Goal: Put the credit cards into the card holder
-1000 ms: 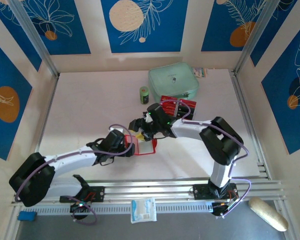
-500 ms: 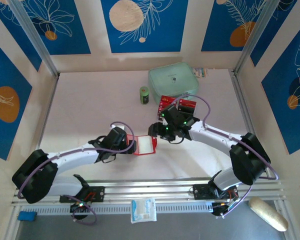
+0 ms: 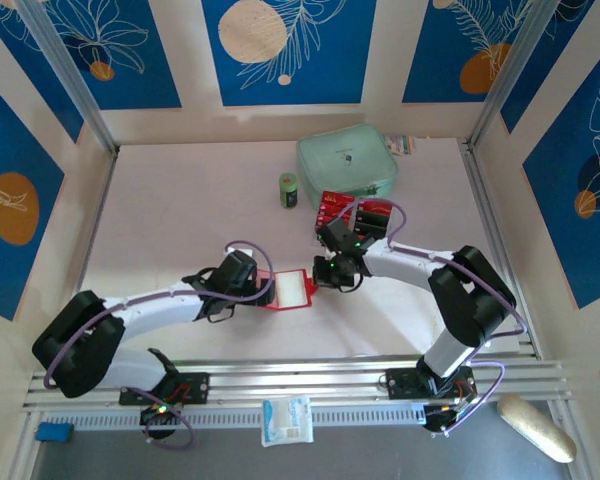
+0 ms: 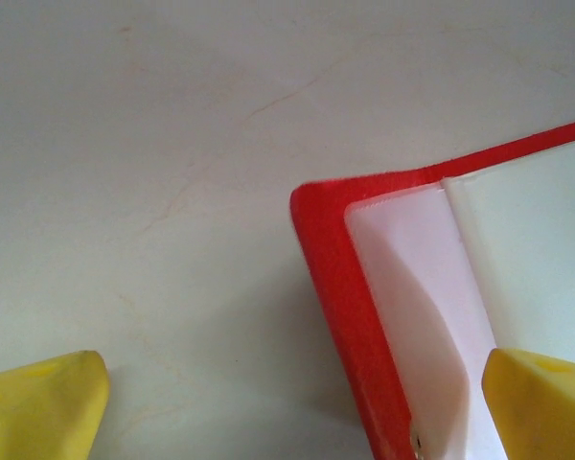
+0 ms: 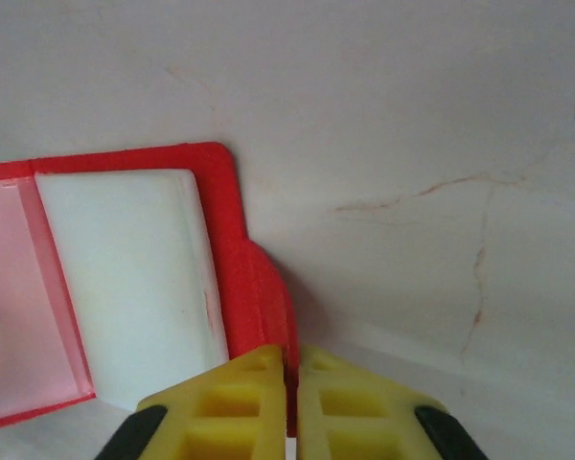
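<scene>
- Top view: card holder (image 3: 292, 290) lies open at centre; credit cards (image 3: 355, 212) sit upper right, apparently none loaded.
- Left wrist: left gripper (image 4: 292, 398) gapes wide, empty, straddling the holder's corner.
- Right wrist: right gripper (image 5: 289, 369) pinched shut on the holder's flap.

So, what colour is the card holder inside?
The card holder is white and pale pink inside, red at the border; right wrist view shows it best.
</scene>
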{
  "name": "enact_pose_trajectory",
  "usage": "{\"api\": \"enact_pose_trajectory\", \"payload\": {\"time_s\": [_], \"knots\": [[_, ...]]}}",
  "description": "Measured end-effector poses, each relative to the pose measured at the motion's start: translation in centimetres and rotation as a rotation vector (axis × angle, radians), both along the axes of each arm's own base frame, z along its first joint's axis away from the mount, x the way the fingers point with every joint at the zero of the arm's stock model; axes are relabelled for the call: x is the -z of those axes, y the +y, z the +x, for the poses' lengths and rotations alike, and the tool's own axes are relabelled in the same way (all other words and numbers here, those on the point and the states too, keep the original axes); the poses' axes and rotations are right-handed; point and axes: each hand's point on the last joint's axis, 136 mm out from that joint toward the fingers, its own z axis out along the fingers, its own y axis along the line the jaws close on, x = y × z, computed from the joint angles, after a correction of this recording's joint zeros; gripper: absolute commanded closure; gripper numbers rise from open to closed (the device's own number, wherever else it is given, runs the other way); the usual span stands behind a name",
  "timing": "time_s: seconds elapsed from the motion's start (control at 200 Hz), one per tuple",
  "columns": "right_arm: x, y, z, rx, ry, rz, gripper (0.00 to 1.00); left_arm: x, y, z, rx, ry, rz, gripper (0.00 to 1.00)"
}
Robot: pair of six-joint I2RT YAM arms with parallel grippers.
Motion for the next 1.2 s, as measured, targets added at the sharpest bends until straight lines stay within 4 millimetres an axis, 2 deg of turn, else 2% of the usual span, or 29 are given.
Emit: {"api": "enact_pose_trajectory", "payload": {"time_s": [0.13,0.39,0.42,0.475,0.515,0.57,0.635,0.745,0.9,0.97,1.07,1.195], "knots": [[-0.4,-0.5,0.1,0.011,-0.014,0.006,1.0,0.0,-0.1,0.0,0.008,0.002,-0.001,0.0],[-0.8,-2.5,-1.9,0.038,-0.014,0.014,1.0,1.1,-0.1,-0.1,0.016,0.032,0.017,0.0],[-0.9,-2.7,-2.2,0.041,-0.013,0.015,0.92,1.1,-0.1,-0.1,0.017,0.032,0.017,0.0],[-1.0,-3.0,-2.5,0.05,-0.011,0.015,0.7,1.1,-0.1,0.0,0.017,0.032,0.018,0.0],[-1.1,-3.3,-2.7,0.056,-0.01,0.015,0.58,1.2,-0.1,0.0,0.018,0.032,0.019,0.0],[-1.5,-3.6,-2.7,0.059,-0.016,0.015,0.5,1.1,-0.2,0.0,0.019,0.031,0.019,0.0],[-2.1,-4.3,-2.3,0.067,-0.029,0.014,0.46,1.1,-0.2,0.0,0.019,0.031,0.019,0.0],[-4.4,-5.3,-0.3,0.075,-0.082,0.015,0.41,1.1,-0.2,0.0,0.02,0.03,0.018,0.0],[-9.8,-5.6,4.8,0.012,-0.243,0.027,0.41,1.1,-0.2,0.0,0.021,0.031,0.014,0.0],[-11.4,-5.1,7.0,-0.046,-0.296,0.009,0.44,1.1,-0.2,0.0,0.021,0.03,0.013,0.0],[-11.5,-4.1,9.2,-0.145,-0.322,-0.037,0.5,1.1,-0.2,0.0,0.02,0.028,0.012,0.0],[-9.8,-3.4,10.7,-0.254,-0.307,-0.13,0.55,1.1,-0.2,-0.1,0.017,0.027,0.004,0.0]]}}
